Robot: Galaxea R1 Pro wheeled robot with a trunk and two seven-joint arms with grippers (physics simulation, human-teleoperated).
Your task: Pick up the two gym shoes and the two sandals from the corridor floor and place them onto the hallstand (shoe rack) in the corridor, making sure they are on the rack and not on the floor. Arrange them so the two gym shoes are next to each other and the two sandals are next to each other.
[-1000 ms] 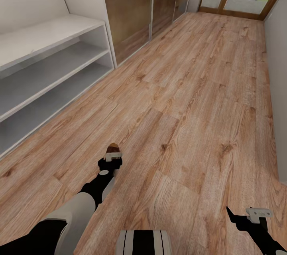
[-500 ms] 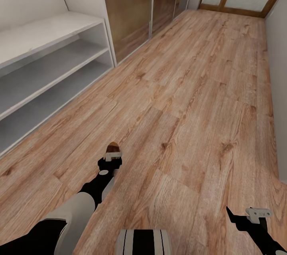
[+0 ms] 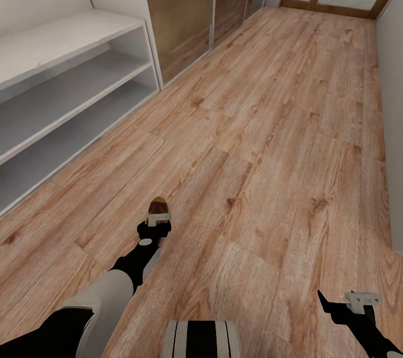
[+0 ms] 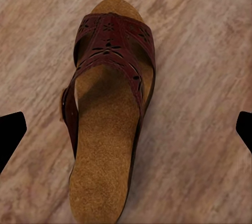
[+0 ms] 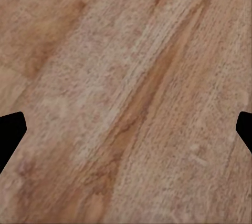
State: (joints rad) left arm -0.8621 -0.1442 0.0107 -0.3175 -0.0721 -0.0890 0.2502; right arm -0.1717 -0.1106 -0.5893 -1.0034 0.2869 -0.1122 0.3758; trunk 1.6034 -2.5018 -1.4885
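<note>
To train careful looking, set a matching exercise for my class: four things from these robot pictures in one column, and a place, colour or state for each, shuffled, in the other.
Things
1. sandal
2. hallstand
3. right gripper
4. corridor floor

Descriptions
A. grey-white, open shelves, at the head view's left
B. fingers wide apart over bare planks
C. dark brown strap, tan footbed, between the left gripper's fingers
D. light brown wood-grain planks

Pairs: 1-C, 2-A, 3-B, 4-D
</note>
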